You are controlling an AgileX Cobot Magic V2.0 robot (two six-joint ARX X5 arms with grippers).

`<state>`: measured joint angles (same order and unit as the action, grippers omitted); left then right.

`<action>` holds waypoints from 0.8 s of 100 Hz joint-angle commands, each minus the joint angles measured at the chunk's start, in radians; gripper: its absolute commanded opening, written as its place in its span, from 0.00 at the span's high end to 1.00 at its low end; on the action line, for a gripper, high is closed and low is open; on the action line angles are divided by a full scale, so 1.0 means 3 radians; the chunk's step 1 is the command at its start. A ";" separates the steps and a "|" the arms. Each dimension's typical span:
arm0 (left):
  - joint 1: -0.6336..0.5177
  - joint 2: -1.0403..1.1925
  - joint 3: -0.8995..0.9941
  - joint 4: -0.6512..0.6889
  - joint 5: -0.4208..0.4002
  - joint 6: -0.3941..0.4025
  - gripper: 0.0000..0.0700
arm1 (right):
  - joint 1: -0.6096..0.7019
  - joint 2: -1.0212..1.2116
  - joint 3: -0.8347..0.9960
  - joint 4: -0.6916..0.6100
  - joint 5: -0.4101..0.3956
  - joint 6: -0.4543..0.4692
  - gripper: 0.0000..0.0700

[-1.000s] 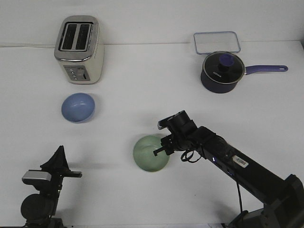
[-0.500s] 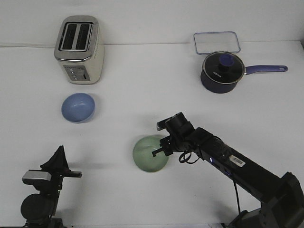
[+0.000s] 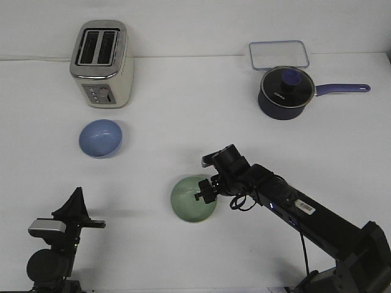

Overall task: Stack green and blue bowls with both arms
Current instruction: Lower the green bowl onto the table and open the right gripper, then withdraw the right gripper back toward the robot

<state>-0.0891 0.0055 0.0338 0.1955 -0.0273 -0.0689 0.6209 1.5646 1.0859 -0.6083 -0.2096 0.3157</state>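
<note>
Green bowl [image 3: 193, 199] sits mid-tabletop [image 3: 183, 122], blue bowl [image 3: 100, 137] well apart by toaster [image 3: 102, 63]. Both judged light, stiff, slick; rim is best gripped. Right gripper [image 3: 203, 194] at green rim, jaws' gap can't be told.

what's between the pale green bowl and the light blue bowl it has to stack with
Nothing visible. The pale mint green bowl, at the right gripper, and the light periwinkle blue bowl have only bare white table between them.

R black pincer gripper [image 3: 203, 194] sits over rim of pale mint green round bowl [image 3: 190, 202], mid white tabletop [image 3: 183, 122]; light periwinkle blue round bowl [image 3: 100, 138] well apart, near chrome toaster [image 3: 102, 63].
</note>
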 commanded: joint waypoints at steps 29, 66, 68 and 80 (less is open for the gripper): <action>-0.0003 -0.0008 -0.0066 0.0050 -0.0009 -0.0001 0.98 | -0.0347 -0.0449 0.0090 -0.0085 0.0027 -0.0161 0.48; -0.0003 -0.0008 -0.0066 0.0048 -0.0009 -0.0001 0.98 | -0.1170 -0.1383 0.0084 -0.0132 0.0652 -0.0698 0.48; -0.0003 -0.0008 -0.0066 0.0048 -0.0009 -0.0001 0.98 | -0.1217 -0.1422 0.0078 -0.0132 0.0668 -0.0725 0.48; -0.0003 -0.0008 -0.0066 0.0050 -0.0009 -0.0001 0.98 | -0.1397 -0.1591 -0.0094 0.0031 0.0688 -0.0743 0.48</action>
<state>-0.0891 0.0055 0.0338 0.1955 -0.0273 -0.0689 0.2142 1.0946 1.0847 -0.6312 -0.0040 0.1226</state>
